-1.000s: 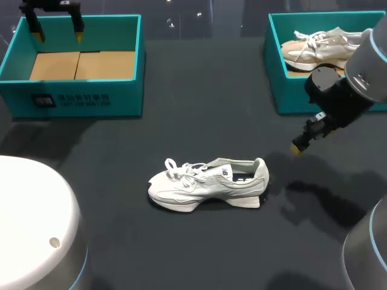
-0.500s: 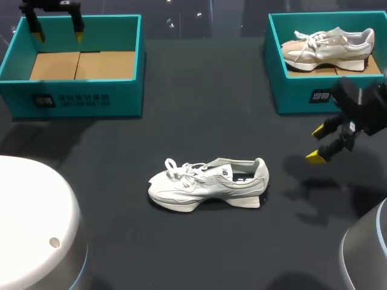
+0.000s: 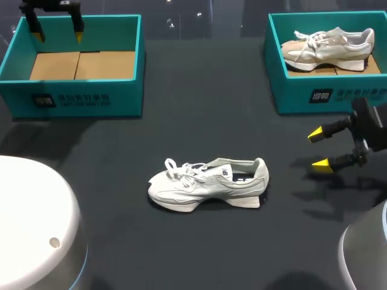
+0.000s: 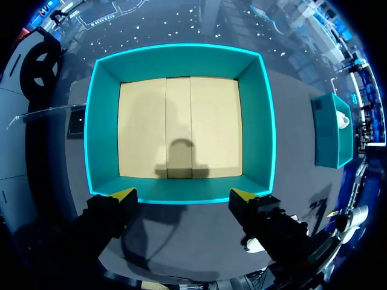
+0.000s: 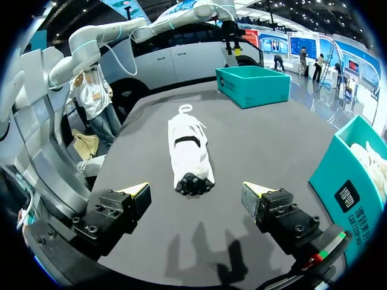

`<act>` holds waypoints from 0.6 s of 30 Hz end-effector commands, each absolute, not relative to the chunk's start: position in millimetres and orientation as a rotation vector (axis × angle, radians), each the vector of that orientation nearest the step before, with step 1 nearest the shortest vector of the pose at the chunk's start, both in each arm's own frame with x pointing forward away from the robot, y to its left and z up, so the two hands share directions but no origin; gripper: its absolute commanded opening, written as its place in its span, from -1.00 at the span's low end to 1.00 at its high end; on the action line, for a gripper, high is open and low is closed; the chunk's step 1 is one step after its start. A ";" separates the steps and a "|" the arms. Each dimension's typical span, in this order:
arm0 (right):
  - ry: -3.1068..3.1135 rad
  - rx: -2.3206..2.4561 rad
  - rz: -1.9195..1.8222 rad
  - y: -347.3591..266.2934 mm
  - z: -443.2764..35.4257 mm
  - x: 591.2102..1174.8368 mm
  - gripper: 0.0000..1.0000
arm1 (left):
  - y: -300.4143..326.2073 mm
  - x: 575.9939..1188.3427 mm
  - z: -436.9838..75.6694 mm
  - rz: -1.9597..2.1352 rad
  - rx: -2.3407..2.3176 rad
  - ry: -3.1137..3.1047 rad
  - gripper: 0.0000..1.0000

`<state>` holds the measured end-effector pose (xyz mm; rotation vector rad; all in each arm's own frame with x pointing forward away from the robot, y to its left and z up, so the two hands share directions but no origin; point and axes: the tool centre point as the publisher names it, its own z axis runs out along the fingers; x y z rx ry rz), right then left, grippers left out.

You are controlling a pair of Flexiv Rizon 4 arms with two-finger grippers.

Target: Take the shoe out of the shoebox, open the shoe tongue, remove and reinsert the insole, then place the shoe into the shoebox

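Head view: the shoe (image 3: 208, 184) is laid on the table (image 3: 199, 90), well apart from the right gripper (image 3: 320, 148), which is spread wide and empty. The tongue-opening step is judged next; the gripper must be brought over the laces (image 3: 181, 168).

Dark grey matte table (image 3: 199, 90) | teal open-topped cardboard box (image 3: 290, 96), far right corner | inside it: beige-and-white laced sneaker (image 3: 326, 48), toe toward table's middle

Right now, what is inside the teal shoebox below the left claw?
The left shoebox holds only its bare cardboard floor, crossed by the shadow of the left claw. No shoe is inside. The left wrist view shows the whole floor, so nothing there is hidden.
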<state>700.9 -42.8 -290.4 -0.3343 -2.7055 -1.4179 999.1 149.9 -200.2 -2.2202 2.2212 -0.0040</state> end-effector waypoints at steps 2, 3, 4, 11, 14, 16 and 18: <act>-2.654 -0.349 -1.557 -43.5 -293.2 694.2 1.00 | 149.9 999.3 -200.0 -0.002 -2.220 2.221 1.00; -2.654 -0.349 -1.557 -43.5 -293.2 694.2 1.00 | 149.9 999.3 -200.0 -0.002 -2.220 2.221 1.00; -2.654 -0.349 -1.557 -43.5 -293.2 694.2 1.00 | 149.9 999.3 -200.0 -0.002 -2.220 2.221 1.00; -2.654 -0.349 -1.557 -43.5 -293.2 694.2 1.00 | 149.9 999.3 -200.0 -0.002 -2.220 2.221 1.00; -2.654 -0.349 -1.557 -43.5 -293.2 694.2 1.00 | 149.9 999.3 -200.0 -0.002 -2.220 2.221 1.00; -2.654 -0.349 -1.557 -43.5 -293.2 694.2 1.00 | 149.9 999.3 -200.0 -0.002 -2.220 2.221 1.00; -2.651 -0.363 -1.552 -48.8 -298.6 692.4 1.00 | 149.9 999.3 -200.0 -0.002 -2.220 2.221 1.00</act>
